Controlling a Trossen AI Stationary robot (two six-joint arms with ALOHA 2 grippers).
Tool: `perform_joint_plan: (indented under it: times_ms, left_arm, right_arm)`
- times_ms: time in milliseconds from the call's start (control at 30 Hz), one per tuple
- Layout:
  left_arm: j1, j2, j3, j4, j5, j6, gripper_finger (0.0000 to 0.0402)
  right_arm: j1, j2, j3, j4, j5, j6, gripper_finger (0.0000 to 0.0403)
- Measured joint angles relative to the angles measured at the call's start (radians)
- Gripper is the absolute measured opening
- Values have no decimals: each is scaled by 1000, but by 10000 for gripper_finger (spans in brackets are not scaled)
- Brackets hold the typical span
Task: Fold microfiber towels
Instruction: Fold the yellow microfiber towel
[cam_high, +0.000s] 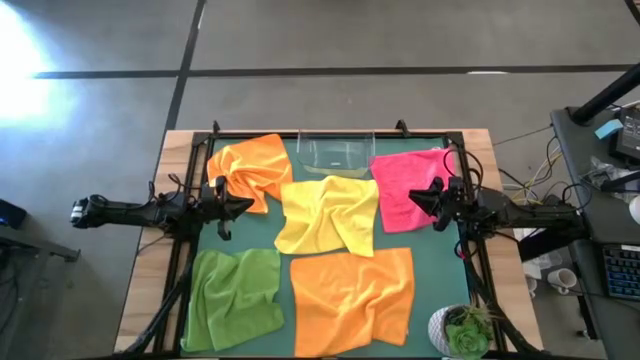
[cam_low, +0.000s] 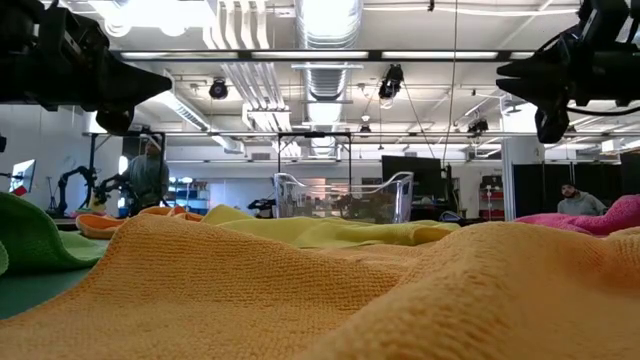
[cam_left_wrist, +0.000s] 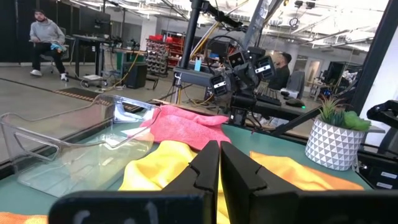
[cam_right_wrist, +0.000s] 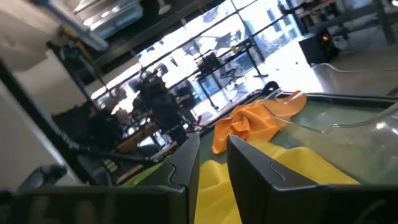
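Five towels lie on the green mat. A crumpled orange one (cam_high: 250, 170) is at the far left, a yellow one (cam_high: 330, 212) in the middle and a hot pink one (cam_high: 412, 185) at the far right. A lime green one (cam_high: 237, 297) is at the near left and a second orange one (cam_high: 352, 298) at the near centre. My left gripper (cam_high: 243, 204) hovers level above the first orange towel's near edge, shut and empty; it also shows in the left wrist view (cam_left_wrist: 219, 163). My right gripper (cam_high: 412, 197) hovers level over the pink towel's left part, open by a narrow gap and empty; it also shows in the right wrist view (cam_right_wrist: 213, 155).
A clear plastic bin (cam_high: 337, 155) stands at the far centre, between the orange and pink towels. A potted plant (cam_high: 462, 332) stands at the near right corner. A black frame (cam_high: 470, 270) runs around the mat. People show in the room beyond the table.
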Motion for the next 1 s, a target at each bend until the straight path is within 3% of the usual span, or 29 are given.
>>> perform_joint_plan:
  times_ms: [267,700,1000]
  left_arm:
    - [0,0,0,0,0,0,0]
    - [0,0,0,0,0,0,0]
    - [0,0,0,0,0,1,0]
  right_arm:
    - [0,0,5,46,0,41,73]
    - [0,4,15,458,-1,39,73]
    - [0,154,200,374,-4,-8,73]
